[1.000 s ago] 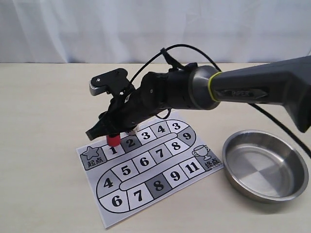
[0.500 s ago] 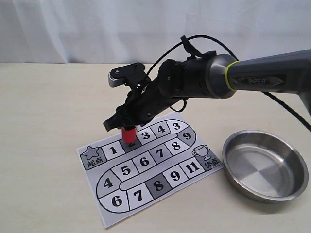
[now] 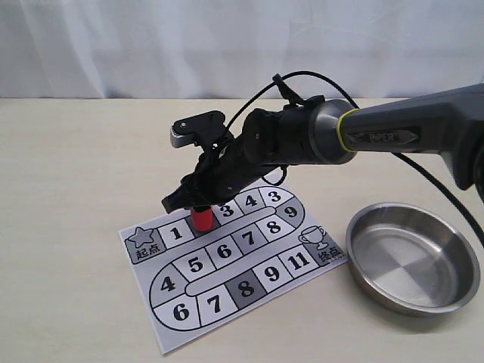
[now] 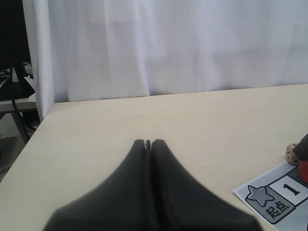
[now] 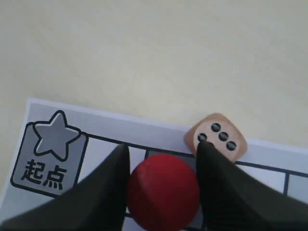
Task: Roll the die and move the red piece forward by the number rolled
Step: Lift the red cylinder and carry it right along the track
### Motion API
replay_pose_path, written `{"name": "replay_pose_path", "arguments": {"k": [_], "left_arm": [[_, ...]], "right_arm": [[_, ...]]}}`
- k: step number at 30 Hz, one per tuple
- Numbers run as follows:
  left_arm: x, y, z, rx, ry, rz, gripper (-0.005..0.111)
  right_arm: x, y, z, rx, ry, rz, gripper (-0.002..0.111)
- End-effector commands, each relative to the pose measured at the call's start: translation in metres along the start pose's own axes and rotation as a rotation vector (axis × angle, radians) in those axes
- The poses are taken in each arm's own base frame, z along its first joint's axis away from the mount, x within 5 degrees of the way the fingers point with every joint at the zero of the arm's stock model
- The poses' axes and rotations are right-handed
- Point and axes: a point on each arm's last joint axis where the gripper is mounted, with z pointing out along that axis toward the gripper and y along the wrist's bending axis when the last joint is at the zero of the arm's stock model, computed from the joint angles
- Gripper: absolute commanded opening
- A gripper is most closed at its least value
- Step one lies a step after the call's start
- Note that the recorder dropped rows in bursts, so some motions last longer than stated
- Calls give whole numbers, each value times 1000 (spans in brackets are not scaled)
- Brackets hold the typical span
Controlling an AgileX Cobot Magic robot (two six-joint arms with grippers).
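Right jaws narrow, clamped on red piece (image 3: 201, 218), piece upright at square 2 of board (image 3: 227, 299), die (image 5: 216, 137) at board edge just beside it, left jaws pressed together above bench (image 4: 144, 110)

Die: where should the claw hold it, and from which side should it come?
Grip the die by two opposite flat faces, coming from above: it is a small cube lying at the board edge, with the red piece close beside it.

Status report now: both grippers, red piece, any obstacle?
Left gripper shut, empty, aside. Right gripper shut on red piece, between squares 1 and 3. Die close beside piece, at board edge.
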Motion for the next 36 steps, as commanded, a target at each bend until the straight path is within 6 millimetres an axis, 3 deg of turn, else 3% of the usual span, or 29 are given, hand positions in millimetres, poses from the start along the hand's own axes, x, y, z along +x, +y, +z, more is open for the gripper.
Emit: {"name": "replay_pose_path", "arguments": {"k": [1, 8, 15, 19, 26, 31, 36], "left_arm": [[0, 0, 0, 3, -8, -8, 0], [0, 0, 0, 3, -8, -8, 0], [0, 0, 0, 3, -8, -8, 0], [0, 0, 0, 3, -8, -8, 0], [0, 0, 0, 3, -8, -8, 0], [0, 0, 0, 3, -8, -8, 0], [0, 0, 0, 3, -8, -8, 0]], "right_arm": [[-8, 4, -18, 2, -32, -27, 4], [-21, 2, -42, 33, -84, -85, 4], [-22, -24, -48, 68, -95, 3, 4], [-22, -27, -47, 75, -99, -1, 4], [6, -34, -32, 132, -154, 18, 4], [26, -27, -23, 154, -170, 2, 4], [31, -23, -20, 156, -185, 7, 4]]}}
